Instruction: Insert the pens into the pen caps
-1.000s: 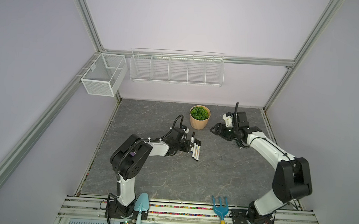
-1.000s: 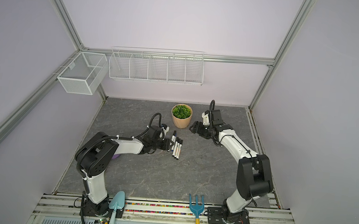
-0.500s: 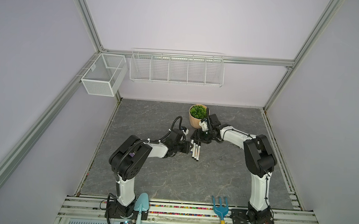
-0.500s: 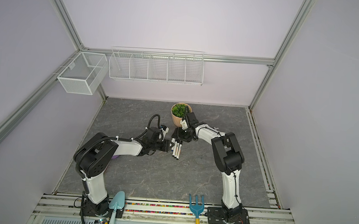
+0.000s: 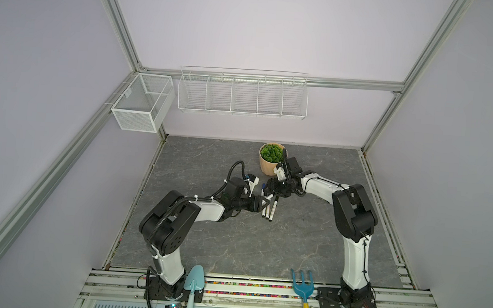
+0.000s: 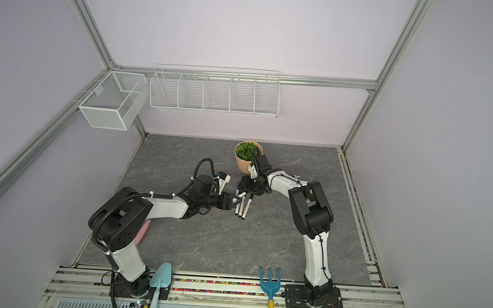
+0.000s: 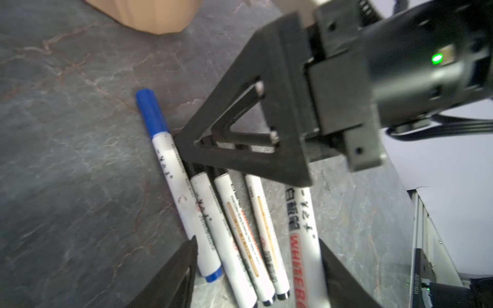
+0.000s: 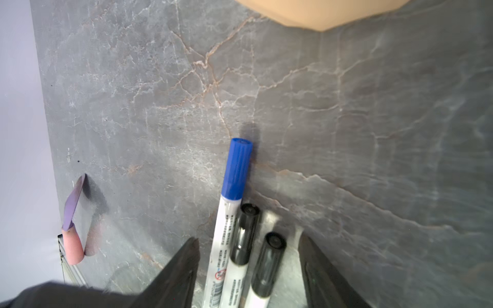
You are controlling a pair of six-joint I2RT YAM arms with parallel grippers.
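Observation:
Several white pens [image 5: 270,211] [image 6: 243,207] lie side by side in a bundle mid-table, all capped. In the left wrist view one pen wears a blue cap [image 7: 152,112], and a "WHITEBOARD" pen [image 7: 302,234] sits nearest one jaw. My left gripper [image 5: 262,203] [image 7: 256,244] is open, its jaws on either side of the barrels. My right gripper [image 5: 272,190] [image 8: 248,241] is open over the cap ends. Between its jaws lie the blue-capped pen [image 8: 237,168] and two black caps [image 8: 245,234] [image 8: 269,260]. One of its fingers [image 7: 253,128] hides the other black caps in the left wrist view.
A tan pot with a green plant [image 5: 270,159] [image 6: 246,156] stands just behind the grippers. A pink-handled purple trowel [image 8: 73,221] lies by the left wall. A teal trowel [image 5: 194,283] and a blue fork [image 5: 302,285] rest at the front rail. Wire baskets [image 5: 242,92] hang on the back wall.
My right arm swung left from beside the pot to the pens' cap ends. My left gripper stayed at the pens and its jaws widened.

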